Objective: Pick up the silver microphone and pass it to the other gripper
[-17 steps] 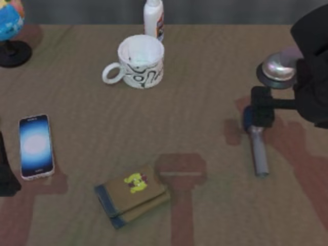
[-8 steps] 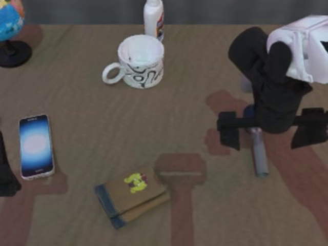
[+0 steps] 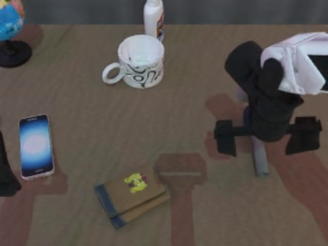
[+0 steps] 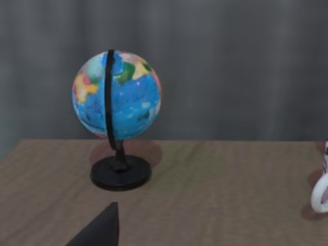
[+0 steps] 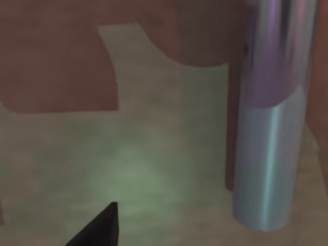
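The silver microphone lies flat on the table at the right side, its handle pointing toward the near edge; its dark head is hidden under our right arm. In the right wrist view the handle shows close below the camera as a shiny cylinder resting on the cloth.

Our right gripper hangs directly over the microphone's upper part, its 2 fingers spread wide apart, one on each side of the handle, with neither touching it. The microphone is not gripped.

Our left gripper sits parked at the table's left edge, just beside the phone; we cannot tell how its fingers stand. The left wrist view looks toward the globe on its black stand.

Farther out, a white patterned mug stands toward the far side of the table with a white bottle behind it, and a tan wallet lies near the front centre. The globe stands in the far left corner.
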Motion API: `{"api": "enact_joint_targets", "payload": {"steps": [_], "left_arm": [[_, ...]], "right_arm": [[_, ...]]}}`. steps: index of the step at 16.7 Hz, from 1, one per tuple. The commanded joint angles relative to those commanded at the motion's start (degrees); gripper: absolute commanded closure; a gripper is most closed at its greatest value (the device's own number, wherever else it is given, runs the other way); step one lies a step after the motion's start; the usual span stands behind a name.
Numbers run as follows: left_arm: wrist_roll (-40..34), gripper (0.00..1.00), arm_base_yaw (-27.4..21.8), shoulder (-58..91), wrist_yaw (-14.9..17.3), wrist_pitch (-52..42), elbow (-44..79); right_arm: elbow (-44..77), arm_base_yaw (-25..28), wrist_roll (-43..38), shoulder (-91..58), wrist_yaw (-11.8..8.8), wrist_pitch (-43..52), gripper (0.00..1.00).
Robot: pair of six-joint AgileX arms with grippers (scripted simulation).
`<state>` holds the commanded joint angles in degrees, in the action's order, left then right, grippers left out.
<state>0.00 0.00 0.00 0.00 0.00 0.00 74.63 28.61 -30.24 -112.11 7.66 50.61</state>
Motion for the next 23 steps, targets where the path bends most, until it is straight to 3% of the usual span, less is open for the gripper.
{"api": "enact_joint_targets", "payload": {"steps": [5,10,23], "left_arm": [[0.0,0.0,0.0,0.0,0.0,0.0,0.0],[0.0,0.0,0.0,0.0,0.0,0.0,0.0],[0.0,0.0,0.0,0.0,0.0,0.0,0.0]], "right_arm": [[-5.6,-1.1,1.0,-6.2,0.0,-12.2,0.0],[-6.5,-1.2,1.1,-7.3,0.0,-13.9,0.0],[-6.5,-1.2,1.1,-7.3,0.0,-13.9,0.98]]}}
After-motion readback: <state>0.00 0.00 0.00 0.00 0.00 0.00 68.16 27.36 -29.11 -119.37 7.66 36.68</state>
